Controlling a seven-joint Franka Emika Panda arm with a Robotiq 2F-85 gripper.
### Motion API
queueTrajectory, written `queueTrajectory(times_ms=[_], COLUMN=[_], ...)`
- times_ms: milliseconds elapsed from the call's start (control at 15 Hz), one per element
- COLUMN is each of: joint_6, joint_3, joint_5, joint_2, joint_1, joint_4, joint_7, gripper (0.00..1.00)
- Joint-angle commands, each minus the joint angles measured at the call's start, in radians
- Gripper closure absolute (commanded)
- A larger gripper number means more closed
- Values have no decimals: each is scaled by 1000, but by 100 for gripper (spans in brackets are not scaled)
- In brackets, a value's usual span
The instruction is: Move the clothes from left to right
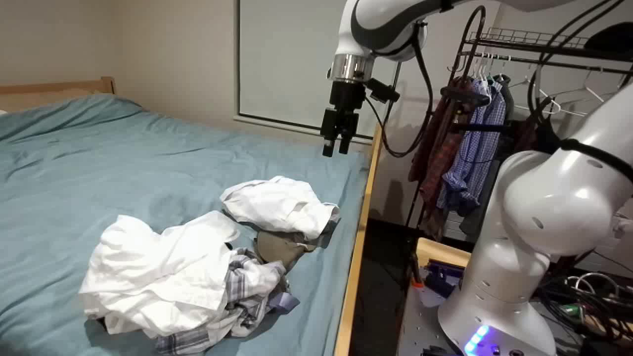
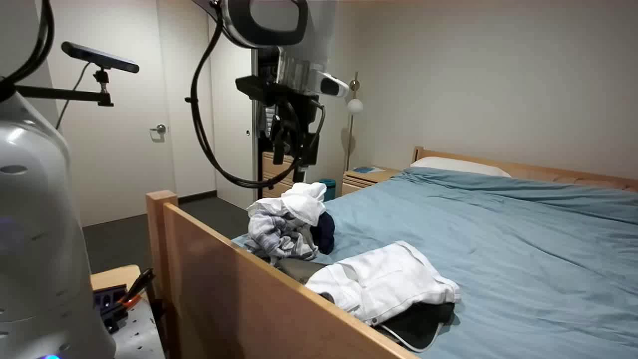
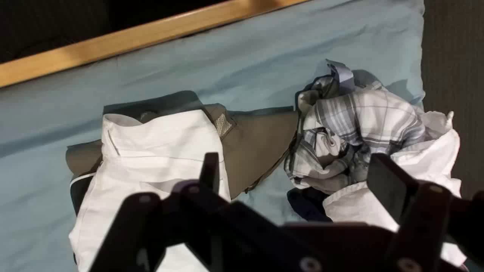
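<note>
The clothes lie in two heaps on the bed. One heap has a large crumpled white garment (image 1: 158,272) (image 2: 301,202) (image 3: 427,166), a grey plaid shirt (image 1: 252,282) (image 2: 281,237) (image 3: 374,117) and a dark navy piece (image 2: 324,233) (image 3: 308,206). The other is a white garment (image 1: 282,202) (image 2: 384,284) (image 3: 166,147) over an olive-brown piece (image 1: 279,247) (image 3: 261,143) and a black piece (image 2: 421,324). The brown piece reaches towards the plaid heap. My gripper (image 1: 336,147) (image 2: 289,167) (image 3: 295,158) is open and empty, pointing down above the bed, apart from the clothes.
The bed (image 1: 163,163) (image 2: 538,249) has a blue-green sheet. A raised wooden bed board (image 1: 353,277) (image 2: 269,294) (image 3: 151,37) stands between the robot base and the clothes. A clothes rack (image 1: 474,118) with hanging shirts is beside the arm. Cables loop from the wrist.
</note>
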Motion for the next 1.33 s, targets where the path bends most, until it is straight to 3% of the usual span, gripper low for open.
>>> queueTrajectory(times_ms=[0,400,800,933,1000,1267], joint_6=[-3,-1,26,14,23,23], joint_3=[21,147,302,304,296,294], joint_5=[11,33,-108,-148,-104,-123], joint_2=[3,146,363,404,350,406], joint_1=[-24,33,56,63,70,73], joint_4=[2,128,316,364,303,356], joint_7=[-10,115,358,341,324,326], gripper=[0,0,0,0,0,0])
